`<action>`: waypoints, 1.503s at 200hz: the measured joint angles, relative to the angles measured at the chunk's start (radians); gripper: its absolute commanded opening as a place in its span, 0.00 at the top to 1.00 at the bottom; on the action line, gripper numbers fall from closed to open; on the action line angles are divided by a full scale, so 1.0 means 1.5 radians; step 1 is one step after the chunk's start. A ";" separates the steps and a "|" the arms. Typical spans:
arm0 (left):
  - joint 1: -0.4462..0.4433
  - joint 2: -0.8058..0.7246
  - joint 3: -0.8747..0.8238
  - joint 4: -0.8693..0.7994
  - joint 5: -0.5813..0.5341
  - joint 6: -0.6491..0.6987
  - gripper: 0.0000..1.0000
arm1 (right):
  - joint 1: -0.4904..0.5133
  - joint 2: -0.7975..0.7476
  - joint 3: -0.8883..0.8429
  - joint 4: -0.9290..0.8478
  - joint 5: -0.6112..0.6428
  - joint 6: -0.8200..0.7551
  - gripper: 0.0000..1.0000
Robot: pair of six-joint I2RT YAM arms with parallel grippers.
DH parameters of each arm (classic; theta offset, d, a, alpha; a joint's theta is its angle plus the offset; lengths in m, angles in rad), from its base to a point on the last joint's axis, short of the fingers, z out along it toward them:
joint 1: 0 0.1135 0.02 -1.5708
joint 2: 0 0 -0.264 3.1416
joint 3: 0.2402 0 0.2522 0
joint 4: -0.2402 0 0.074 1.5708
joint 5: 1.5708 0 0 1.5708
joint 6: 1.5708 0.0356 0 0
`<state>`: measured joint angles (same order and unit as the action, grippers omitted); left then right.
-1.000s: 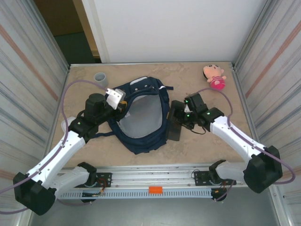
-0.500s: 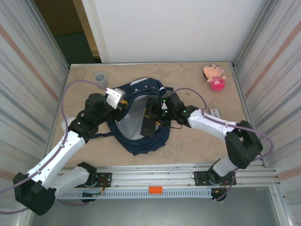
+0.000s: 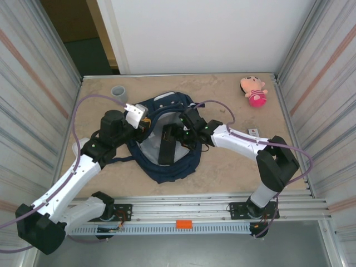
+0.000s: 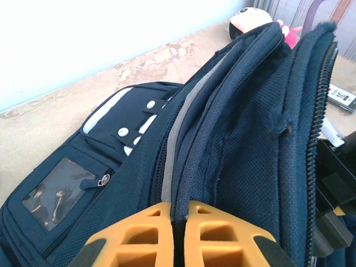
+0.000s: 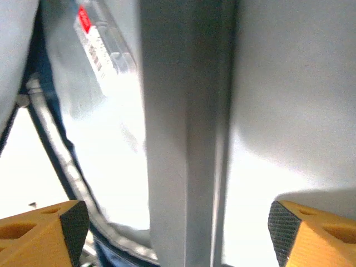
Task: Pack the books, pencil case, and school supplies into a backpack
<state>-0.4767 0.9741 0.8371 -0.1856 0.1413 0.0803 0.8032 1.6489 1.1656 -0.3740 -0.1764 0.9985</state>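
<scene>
Navy fabric of the backpack (image 3: 167, 171) lay open at mid-table, and we saw the left gripper (image 4: 173, 219) pinched together on its left rim. We found the black pencil case (image 3: 165, 146) lying inside on the pale lining. Our right gripper (image 3: 176, 135) hovered over it, fingers spread wide, touching neither side of the case. A whitish packet with red markings (image 5: 95, 45) lay beside it.

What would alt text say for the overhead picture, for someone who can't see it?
An open navy backpack lies mid-table between two robot arms; the left gripper pinches its rim while the right gripper hangs open over a black pencil case in the opening. A grey cup and a pink doll sit near the far edge.
</scene>
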 measured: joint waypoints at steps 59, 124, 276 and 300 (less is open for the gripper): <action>0.000 0.000 0.000 0.000 0.000 0.000 1.00 | 0.116 -0.001 0.012 -0.102 0.120 -0.033 0.15; 0.000 0.000 0.000 0.000 0.001 -0.002 1.00 | 0.184 0.012 0.033 -0.090 0.185 -0.078 0.14; 0.000 0.000 0.000 0.003 0.001 -0.007 1.00 | 0.233 0.135 0.067 -0.036 0.404 -0.263 0.38; 0.000 0.000 0.000 0.003 0.001 -0.007 1.00 | 0.233 0.133 0.048 -0.006 0.445 -0.286 0.42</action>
<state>-0.4767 0.9741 0.8371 -0.1818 0.1421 0.0700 1.1534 1.8488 1.2373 -0.3828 0.4915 0.5697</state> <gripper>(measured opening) 0.072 0.672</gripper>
